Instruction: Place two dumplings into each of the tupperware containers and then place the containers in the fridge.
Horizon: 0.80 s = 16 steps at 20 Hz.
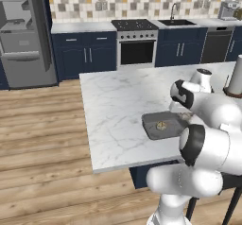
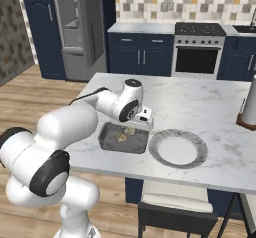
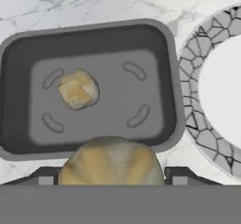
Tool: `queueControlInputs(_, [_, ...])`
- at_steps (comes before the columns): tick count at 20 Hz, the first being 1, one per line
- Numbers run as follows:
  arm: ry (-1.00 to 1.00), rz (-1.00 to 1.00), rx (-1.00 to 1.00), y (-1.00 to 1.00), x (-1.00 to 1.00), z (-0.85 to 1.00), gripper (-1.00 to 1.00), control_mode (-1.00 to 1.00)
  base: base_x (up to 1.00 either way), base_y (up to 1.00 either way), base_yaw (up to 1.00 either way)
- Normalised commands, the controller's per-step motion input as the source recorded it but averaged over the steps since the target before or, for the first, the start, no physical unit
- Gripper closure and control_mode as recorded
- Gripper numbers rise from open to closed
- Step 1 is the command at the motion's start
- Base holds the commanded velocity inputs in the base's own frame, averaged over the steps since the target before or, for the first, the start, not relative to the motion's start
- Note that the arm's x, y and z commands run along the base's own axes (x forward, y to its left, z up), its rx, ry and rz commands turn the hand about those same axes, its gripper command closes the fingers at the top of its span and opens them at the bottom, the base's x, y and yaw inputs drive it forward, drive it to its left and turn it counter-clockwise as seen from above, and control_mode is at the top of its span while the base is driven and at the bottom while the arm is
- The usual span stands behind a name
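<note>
My arm reaches forward and bends down over the marble island counter [image 1: 118,101], wrist pointing at the dark tupperware container [image 2: 111,143] that sits near the counter's front edge. My claw [image 3: 111,178] hangs just above that tray, jaws set wide, with a dumpling [image 3: 112,161] sitting between them; the hand view shows it filling the gap between my fingertips, so I take it as held. A second dumpling [image 3: 78,89] already lies on the tray floor, toward one side, apart from the walls.

Just beside the tray, nearly touching its rim, lies a round pale plate [image 2: 178,148] with a cracked-stone border. A brown-based stand with a pale cylinder [image 2: 248,107] rests at the counter's far right edge, well apart from my hand.

The fridge [image 1: 26,35] stands open across the wood floor, well away from the island, next to navy cabinets [image 1: 85,54] and the steel oven [image 1: 136,49].

From the left base view my own elbow hides the plate and part of the tray; the right base view shows both whole, and only the hand view makes the dumpling in my jaws plain.
</note>
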Motion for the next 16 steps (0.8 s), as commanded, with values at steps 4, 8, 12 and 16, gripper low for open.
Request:
queueControlInputs(4, [0.26, -0.02, -0.08, 0.22, 0.3, -0.31, 1.0, -1.0, 0.0, 0.0, 0.0])
queueControlInputs(8, [0.13, 0.0, 0.0, 0.0, 0.67, -0.1, 1.0, -1.0, 0.0, 0.0, 0.0])
queueControlInputs(12, [0.09, 0.0, 0.0, -0.06, 0.68, -0.05, 1.0, -1.0, 0.0, 0.0, 0.0])
queueControlInputs(16, [0.02, 0.0, 0.0, -0.09, 0.05, -0.43, 1.0, -1.0, 0.0, 0.0, 0.0])
